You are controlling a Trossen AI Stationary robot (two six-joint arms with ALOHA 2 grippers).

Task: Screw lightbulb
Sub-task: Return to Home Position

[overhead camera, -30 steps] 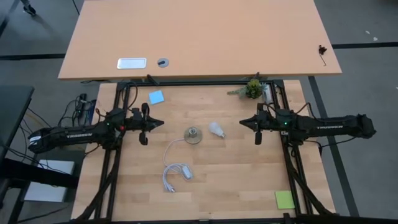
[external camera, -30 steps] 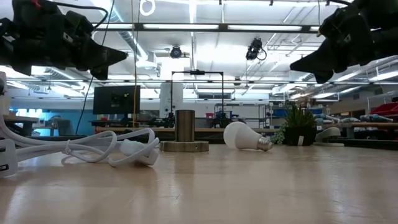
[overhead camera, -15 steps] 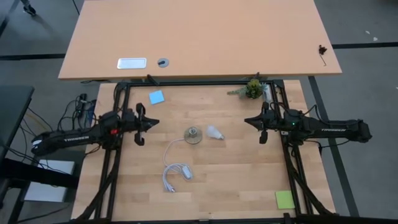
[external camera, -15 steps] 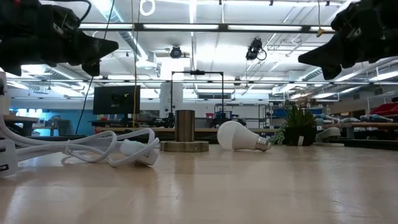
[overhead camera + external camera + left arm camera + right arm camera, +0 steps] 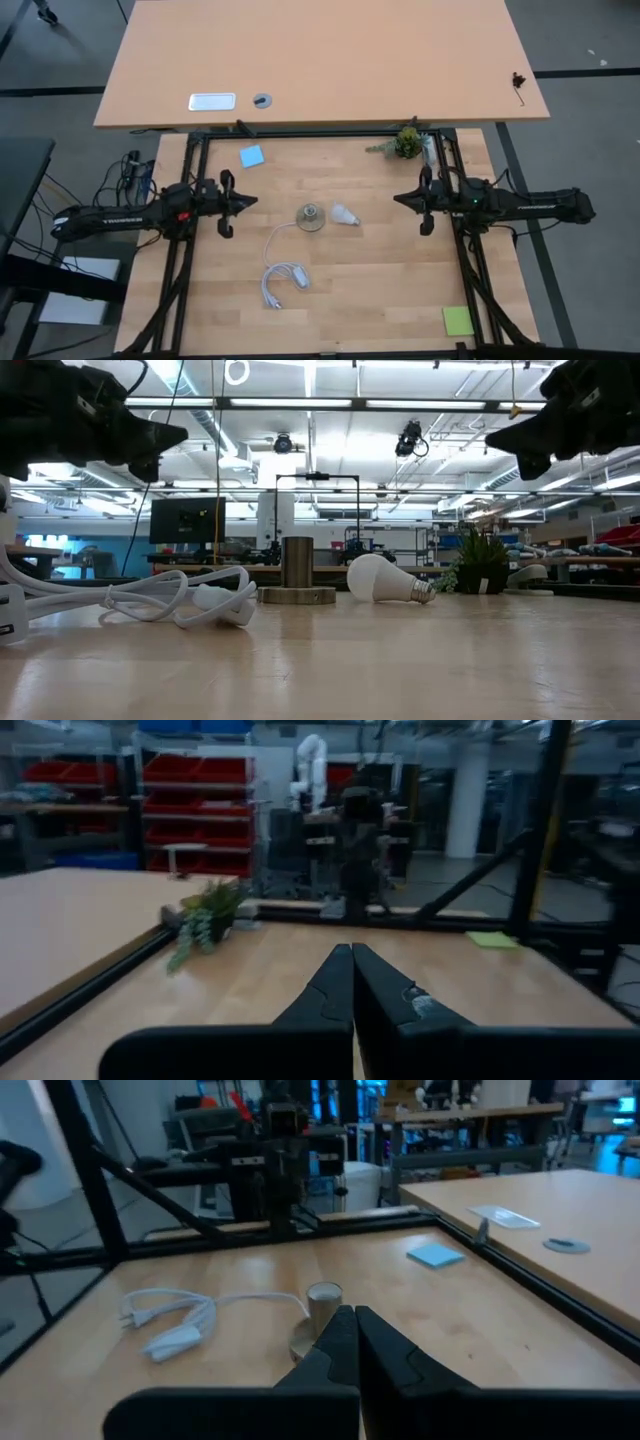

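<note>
— Your grippers?
— Left gripper [image 5: 250,200] and right gripper [image 5: 400,198]: both clenched on nothing, dark fingers pressed tip to tip, raised at opposite table sides.
— The bulb?
— The lightbulb [image 5: 345,215], a frosted white pear with silvery threads, lies on its side just beside the round metal socket [image 5: 312,217], not in it. White cord [image 5: 281,279] loops nearby.
— Room to move?
— Open pale wood table [image 5: 390,280] between my arms; plant [image 5: 406,143] at the far edge; lit workshop beyond.

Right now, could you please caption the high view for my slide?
Bulb lies beside the socket; left gripper and right gripper, both shut, hang at the table's sides.
</note>
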